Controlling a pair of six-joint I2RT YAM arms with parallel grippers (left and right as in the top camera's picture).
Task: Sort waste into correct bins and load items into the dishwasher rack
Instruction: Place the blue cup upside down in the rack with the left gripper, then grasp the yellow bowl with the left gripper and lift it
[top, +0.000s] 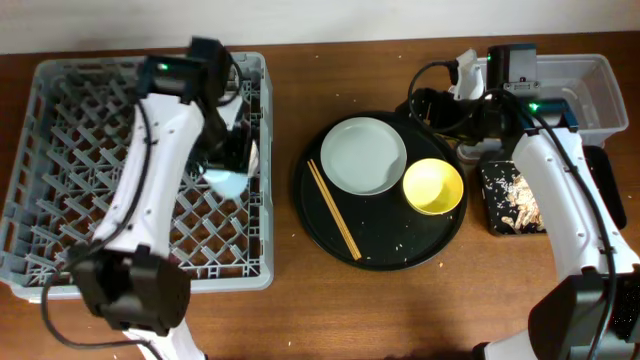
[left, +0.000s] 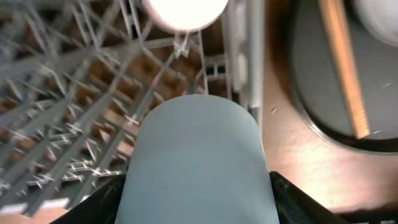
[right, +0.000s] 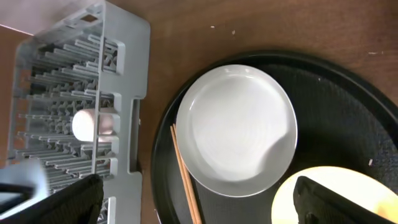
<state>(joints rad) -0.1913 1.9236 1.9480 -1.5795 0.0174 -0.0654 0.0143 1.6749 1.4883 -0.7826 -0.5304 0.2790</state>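
The big grey dishwasher rack (top: 60, 150) sits on the left of the table. The left gripper (left: 196, 208) is over the rack's right side. It squeezes the light-blue cup (left: 196, 155) between its two fingers, and I cannot tell if the cup touches the pegs. A pink cup (right: 93, 124) stands in the rack close by. The blue cup looks light, hard and smooth, so I think it could slip, and a hold round its sides seems best. In the middle, the round black tray (top: 400, 255) holds the chopsticks (top: 333, 210), the plate (top: 362, 155) and the yellow bowl (top: 433, 187). The plate looks hard and breakable, so take it by the rim. The thin chopsticks may roll. The right gripper (right: 202, 199) hangs near that tray's right side, fingers wide apart, holding nothing. Food scraps (top: 515, 200) lie in the shallow black tray (top: 488, 222), beside the clear tub (top: 600, 90).
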